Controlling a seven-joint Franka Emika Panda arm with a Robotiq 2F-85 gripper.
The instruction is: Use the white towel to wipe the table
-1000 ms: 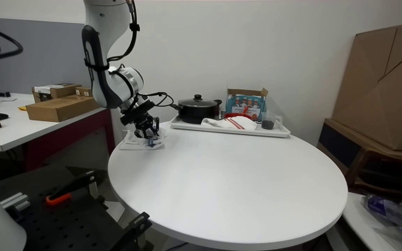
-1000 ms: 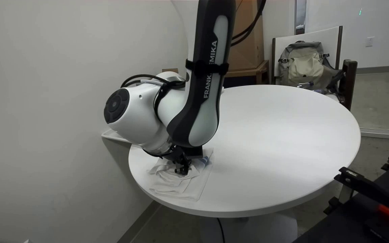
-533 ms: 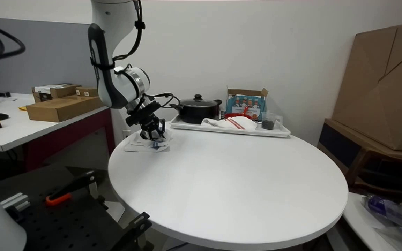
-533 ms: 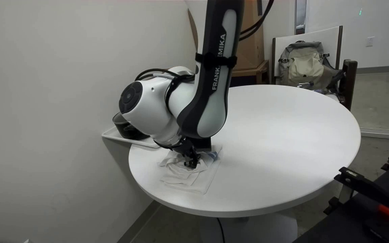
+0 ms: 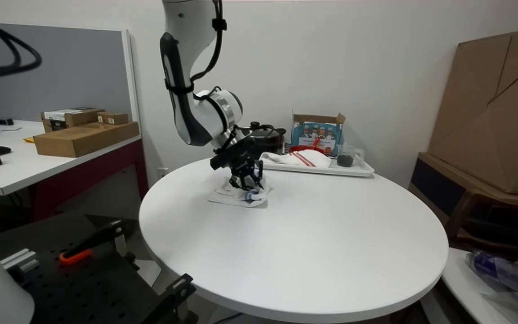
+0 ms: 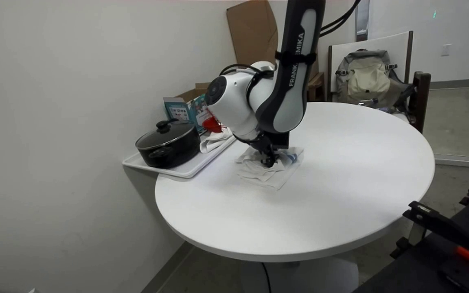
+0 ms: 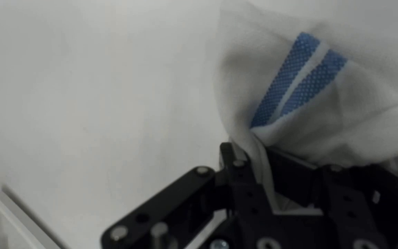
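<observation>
The white towel with blue stripes lies bunched on the round white table (image 5: 295, 256) and shows in both exterior views (image 5: 227, 198) (image 6: 277, 181). In the wrist view, the towel (image 7: 361, 114) fills the upper right, with its two blue stripes facing up. My gripper (image 5: 246, 185) points down onto the towel, also seen in an exterior view (image 6: 269, 162). In the wrist view, the gripper (image 7: 249, 150) is shut on a fold of the towel, which runs between the fingers. The towel's spread part rests flat on the tabletop. Part of it is hidden under the gripper.
A white tray (image 6: 189, 171) stands at the table's wall edge, close to the arm. It holds a black lidded pot (image 6: 169, 146), a red-striped cloth (image 5: 308, 158), a clear cup (image 5: 346, 157) and a box (image 5: 317, 135). The tray's rim (image 7: 12, 221) shows in the wrist view.
My gripper and the towel have slid together over the table, away from its near-wall end toward the middle. The pot and tray, mostly hidden before in an exterior view, now show.
</observation>
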